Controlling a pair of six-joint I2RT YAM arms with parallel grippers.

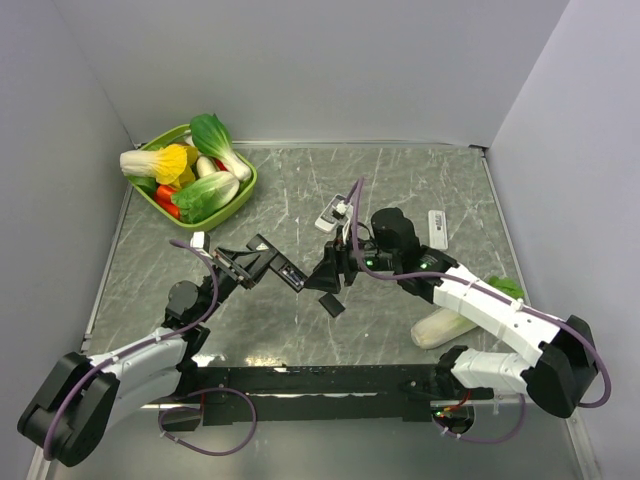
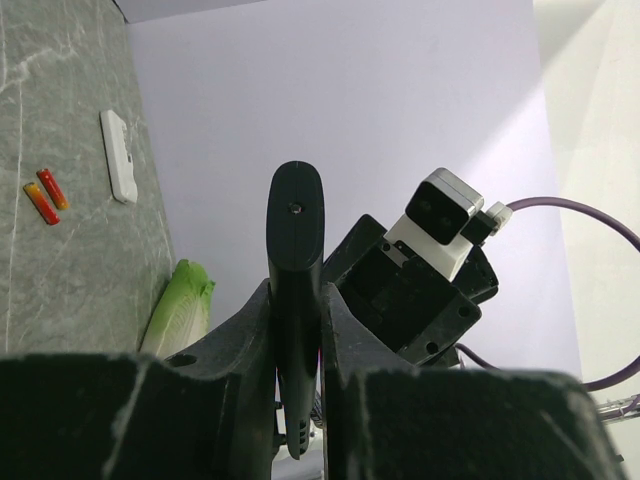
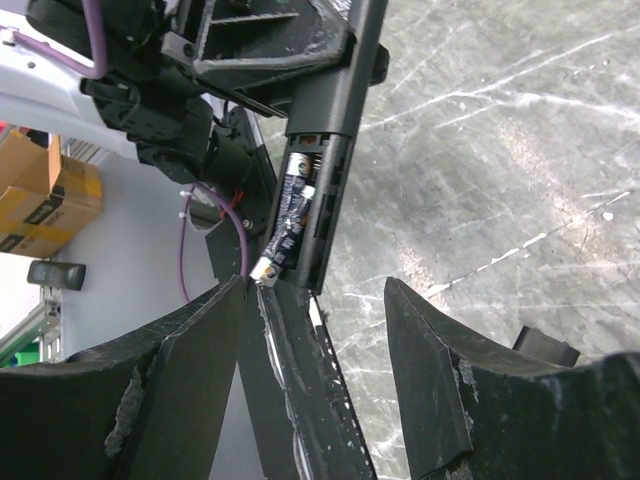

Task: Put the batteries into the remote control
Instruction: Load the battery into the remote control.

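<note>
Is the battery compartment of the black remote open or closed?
Open. The right wrist view shows the remote with no cover over two dark batteries lying inside it.

A green basket [image 1: 248, 186] sits at ten o'clock on the marbled grey tabletop [image 1: 290, 180]. It is heaped with a bok choy [image 1: 215, 135], a pale yellow-tipped cabbage [image 1: 152, 162], another green leafy head [image 1: 207, 194] and something orange-red [image 1: 166, 201]. At four o'clock a pale napa cabbage [image 1: 445, 326] lies on its side, well apart from the basket.
</note>
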